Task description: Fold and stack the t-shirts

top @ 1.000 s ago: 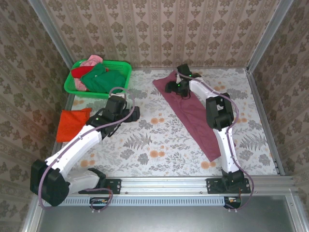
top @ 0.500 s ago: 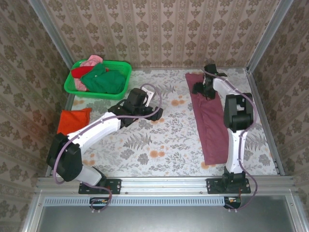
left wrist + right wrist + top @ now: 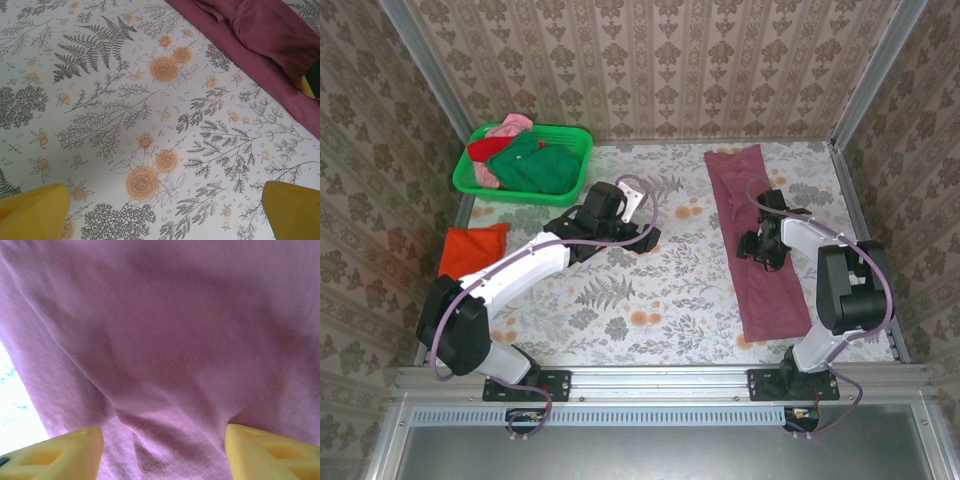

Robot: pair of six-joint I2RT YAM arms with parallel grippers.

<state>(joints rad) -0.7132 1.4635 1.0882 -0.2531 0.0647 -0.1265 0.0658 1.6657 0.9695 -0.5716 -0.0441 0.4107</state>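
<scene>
A maroon t-shirt (image 3: 770,300) lies as a long narrow strip down the right side of the table; its edge also crosses the left wrist view (image 3: 260,30). My right gripper (image 3: 757,247) is low over the strip's middle. Its yellow fingers (image 3: 60,452) stand apart, pressed into the maroon cloth (image 3: 165,340), which puckers between them. My left gripper (image 3: 642,238) hovers open over bare floral tablecloth, nothing between its fingertips (image 3: 292,205), left of the strip. An orange-red t-shirt (image 3: 470,250) lies folded at the left edge. Green, red and pink t-shirts (image 3: 530,165) fill the basket.
A green plastic basket (image 3: 575,135) stands at the back left corner. Patterned walls and metal rails (image 3: 865,230) close the table on three sides. Bare tablecloth (image 3: 650,300) stretches between the two arms.
My right gripper came from the maroon shirt's far end to its middle, and its fingers narrowed somewhat. The strip now lies straighter, further right. My left arm swung right toward the centre, still open.
</scene>
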